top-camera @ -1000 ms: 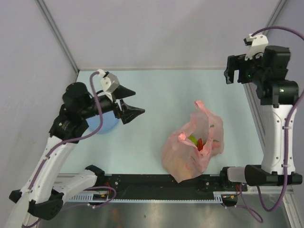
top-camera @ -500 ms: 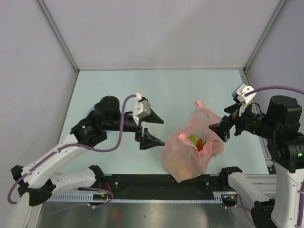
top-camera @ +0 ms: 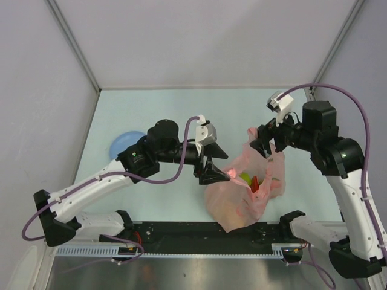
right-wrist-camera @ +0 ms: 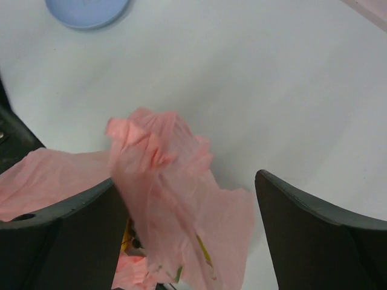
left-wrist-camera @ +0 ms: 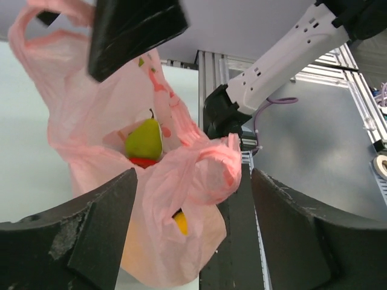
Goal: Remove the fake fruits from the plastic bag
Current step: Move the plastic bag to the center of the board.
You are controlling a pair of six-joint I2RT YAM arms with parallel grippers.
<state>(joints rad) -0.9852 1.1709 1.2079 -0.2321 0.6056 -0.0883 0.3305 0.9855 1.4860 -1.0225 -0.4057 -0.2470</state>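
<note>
The pink plastic bag (top-camera: pixel 239 196) lies crumpled at the table's near right, its mouth facing up. Inside it I see a green pear (top-camera: pixel 246 177) and a red piece (top-camera: pixel 255 183). My left gripper (top-camera: pixel 219 164) is open at the bag's left handle. In the left wrist view the bag (left-wrist-camera: pixel 97 121) shows the pear (left-wrist-camera: pixel 145 138), a red piece (left-wrist-camera: pixel 144 162) and a yellow fruit (left-wrist-camera: pixel 179 222), and a handle loop (left-wrist-camera: pixel 208 172) sits between the jaws. My right gripper (top-camera: pixel 266 145) is open over the far handle (right-wrist-camera: pixel 160 163), which stands between its fingers (right-wrist-camera: pixel 302 223).
The round light blue plate (top-camera: pixel 124 143) lies at the table's left, also in the right wrist view (right-wrist-camera: pixel 87 9). The black base rail (top-camera: pixel 181 232) runs along the near edge just below the bag. Grey walls close in the table's left, back and right.
Both arms have moved in to the bag. The left gripper came from over the plate to the left handle. The right gripper swung down from the far right to the far handle.
</note>
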